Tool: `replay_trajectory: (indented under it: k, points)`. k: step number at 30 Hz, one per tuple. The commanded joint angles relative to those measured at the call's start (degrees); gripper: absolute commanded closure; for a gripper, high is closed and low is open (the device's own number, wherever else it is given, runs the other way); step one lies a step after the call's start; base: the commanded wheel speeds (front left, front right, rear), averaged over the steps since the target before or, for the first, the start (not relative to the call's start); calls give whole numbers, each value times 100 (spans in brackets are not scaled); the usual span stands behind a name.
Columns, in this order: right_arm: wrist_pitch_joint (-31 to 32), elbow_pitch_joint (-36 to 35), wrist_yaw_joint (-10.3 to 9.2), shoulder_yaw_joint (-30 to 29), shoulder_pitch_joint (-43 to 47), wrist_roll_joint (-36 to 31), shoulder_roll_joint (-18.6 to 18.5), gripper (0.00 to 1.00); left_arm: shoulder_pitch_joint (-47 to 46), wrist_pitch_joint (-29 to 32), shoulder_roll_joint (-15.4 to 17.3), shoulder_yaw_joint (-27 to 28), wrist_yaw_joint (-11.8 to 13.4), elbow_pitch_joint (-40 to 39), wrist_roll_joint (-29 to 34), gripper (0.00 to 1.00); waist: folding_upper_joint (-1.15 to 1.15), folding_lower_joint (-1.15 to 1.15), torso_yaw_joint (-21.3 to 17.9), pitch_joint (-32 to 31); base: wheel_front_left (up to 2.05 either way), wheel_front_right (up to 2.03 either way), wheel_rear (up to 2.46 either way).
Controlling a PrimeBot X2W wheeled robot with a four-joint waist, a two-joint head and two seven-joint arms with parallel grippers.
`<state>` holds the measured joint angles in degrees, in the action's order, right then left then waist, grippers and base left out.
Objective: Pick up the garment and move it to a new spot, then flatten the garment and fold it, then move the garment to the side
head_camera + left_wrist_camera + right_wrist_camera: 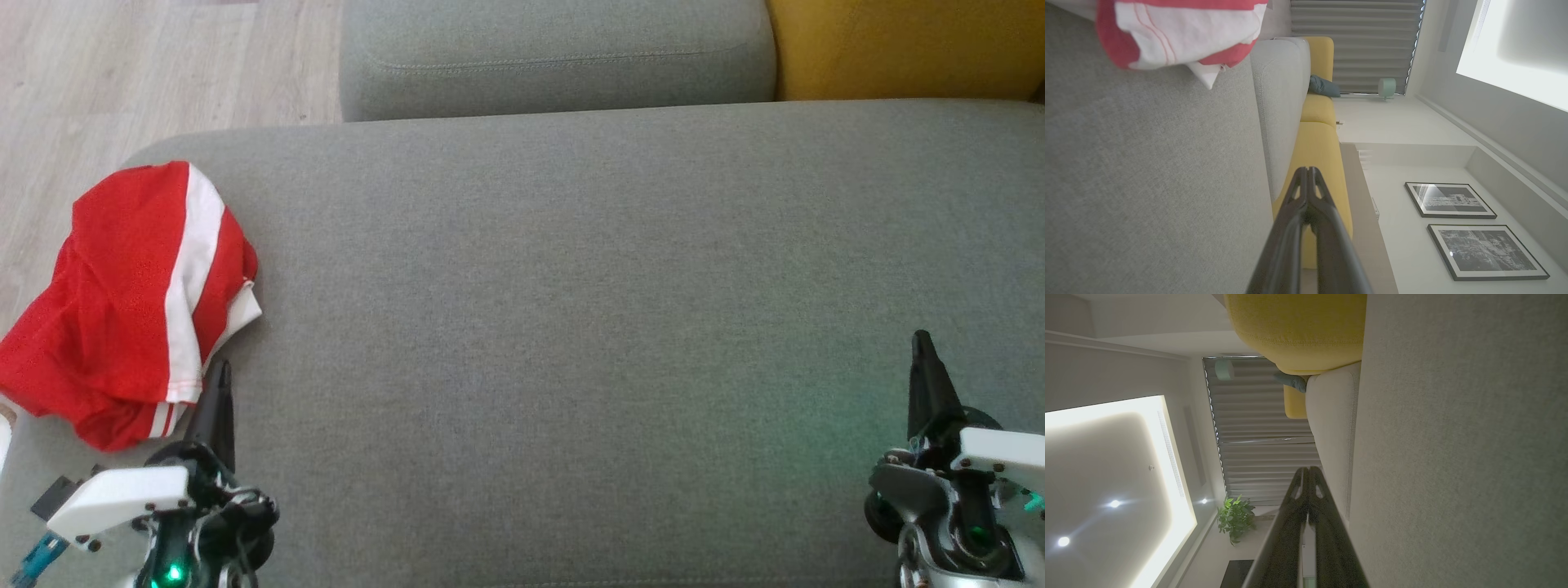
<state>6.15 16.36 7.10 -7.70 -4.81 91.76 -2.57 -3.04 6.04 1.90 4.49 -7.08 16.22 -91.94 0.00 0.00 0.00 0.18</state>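
The garment (131, 302), red with white stripes, lies bunched at the left end of the grey sofa seat (571, 310), part of it hanging over the seat's edge. My left gripper (222, 369) is shut and empty, its tip just below and right of the garment's lower edge, not touching it. In the left wrist view the garment (1180, 32) sits at the top left, ahead of the left gripper (1307, 169). My right gripper (921, 336) is shut and empty above the seat's right part; in the right wrist view the right gripper (1308, 469) points along the seat.
A grey back cushion (555, 57) and a yellow cushion (906, 45) line the far edge of the seat. Wooden floor (122, 73) lies beyond the left end. Framed pictures (1449, 200) hang on a wall; a plant (1235, 518) stands by the curtains.
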Motion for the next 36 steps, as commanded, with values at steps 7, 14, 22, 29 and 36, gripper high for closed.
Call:
replay_trajectory:
  k: [7, 14, 22, 29, 36]
  points:
    - [32, -234, 39, 120, -137, 42, -31, 100, -314, 43, 98, 201, -41, -219, -25, 100, 0, 0, 0, 0, 0, 0, 0]
    - [32, -234, 39, 120, -137, 42, -31, 100, -314, 43, 98, 201, -41, -219, -25, 100, 0, 0, 0, 0, 0, 0, 0]
    - [32, -234, 39, 120, -137, 42, -31, 100, -314, 43, 98, 201, -41, -219, -25, 100, 0, 0, 0, 0, 0, 0, 0]
    - [32, -234, 39, 120, -137, 42, -31, 100, -314, 43, 98, 201, -41, -219, -25, 100, 0, 0, 0, 0, 0, 0, 0]
    - [32, -234, 39, 120, -137, 42, -31, 100, -314, 43, 98, 201, -41, -219, -25, 100, 0, 0, 0, 0, 0, 0, 0]
